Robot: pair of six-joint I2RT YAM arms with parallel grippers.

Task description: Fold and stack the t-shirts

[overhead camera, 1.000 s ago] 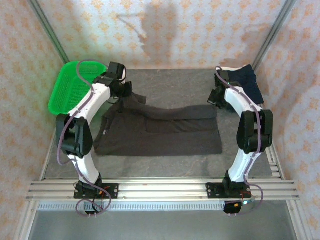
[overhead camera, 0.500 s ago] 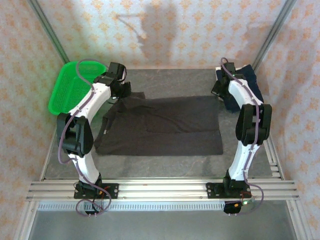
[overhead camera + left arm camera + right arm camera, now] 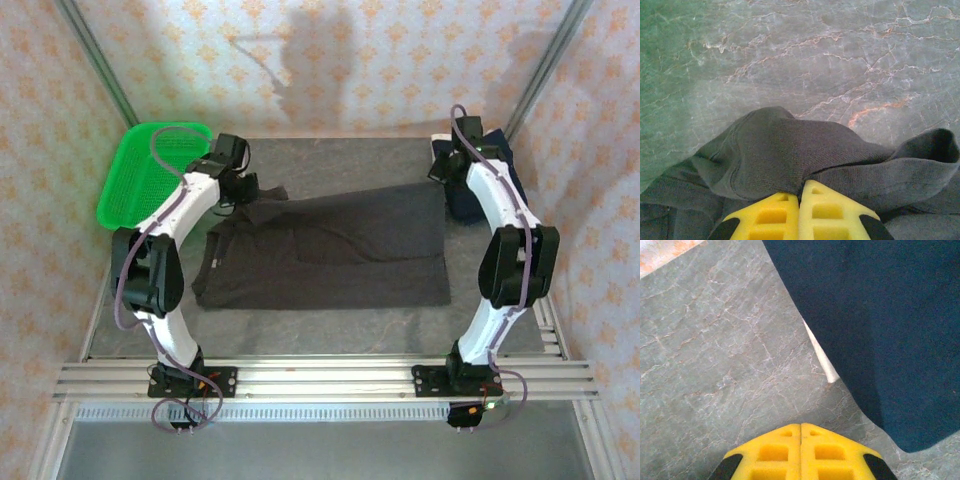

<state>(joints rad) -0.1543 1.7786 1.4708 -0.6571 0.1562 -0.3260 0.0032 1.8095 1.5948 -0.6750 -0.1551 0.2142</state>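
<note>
At table centre, top view: charcoal shirt spread flat, far edge stretched between left gripper at far-left corner and right gripper at far-right corner, likely to tension cloth for clean fold. Navy shirt far right; green basket far left.
Left wrist: fingers clamped on bunched charcoal cloth above table.
Right wrist: fingers pressed together, pinched cloth hidden beneath; navy shirt ahead, white shirt edge under it.
Versus second ago: right gripper farther back, doubled-over layer opened out.
</note>
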